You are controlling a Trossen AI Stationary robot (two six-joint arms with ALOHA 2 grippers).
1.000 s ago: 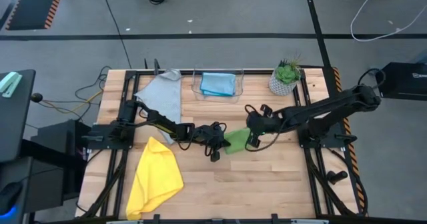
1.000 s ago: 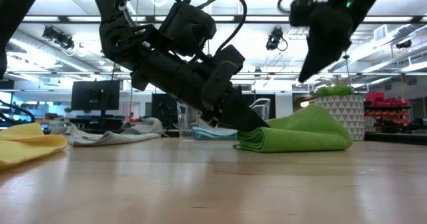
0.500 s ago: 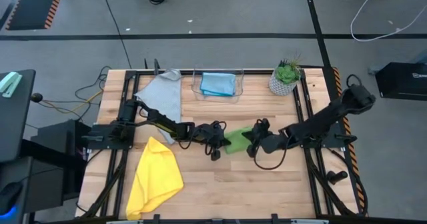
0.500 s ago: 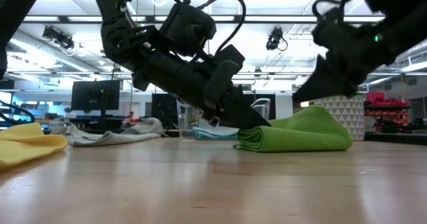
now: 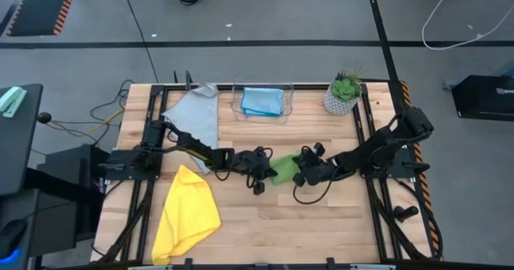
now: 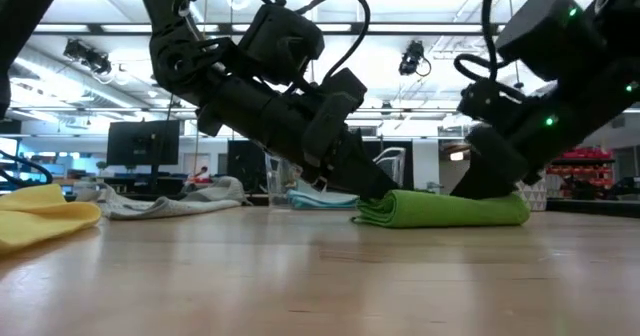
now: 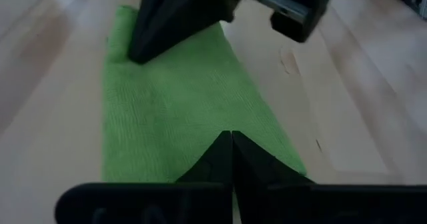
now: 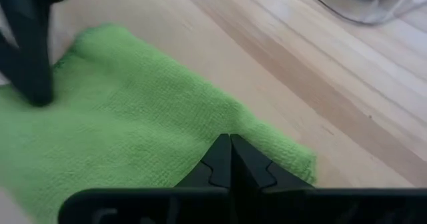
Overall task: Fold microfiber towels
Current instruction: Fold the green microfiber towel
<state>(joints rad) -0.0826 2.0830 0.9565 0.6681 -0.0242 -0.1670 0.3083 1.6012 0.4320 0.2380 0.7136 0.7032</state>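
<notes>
The green towel point(image 5: 283, 170) lies folded into a small flat rectangle at the middle of the table, also seen in the low view point(image 6: 440, 209). My left gripper point(image 5: 272, 168) is shut with its tips on the towel's left end. My right gripper point(image 5: 298, 173) is shut with its tips on the towel's right part. The grey towel point(image 5: 197, 117) lies spread at the far left. The yellow towel point(image 5: 187, 211) lies crumpled at the near left. The light blue towel point(image 5: 262, 100) lies folded in a clear bin. My left gripper presses its shut fingertips point(image 7: 231, 143) down on the top of the green towel near its left end point(image 6: 375, 208). It comes slanting down from the table's left. The towel lies flat on the table in several layers. My right gripper presses its shut fingertips point(image 8: 230, 146) down on the top of the green towel near its right end point(image 6: 505, 208). It comes slanting down from the table's right. The cloth under it lies flat on the table.
A clear bin point(image 5: 286, 109) stands at the far middle. A potted plant point(image 5: 344, 95) stands at the far right. Bare wood lies near the front edge point(image 5: 305, 222), to the right of the yellow towel.
My right gripper has come down from well above the table onto the right part of the green towel, tipping and rolling as it sank. The towel's raised right hump has been pressed flat. Its left end has stayed under my left gripper.
</notes>
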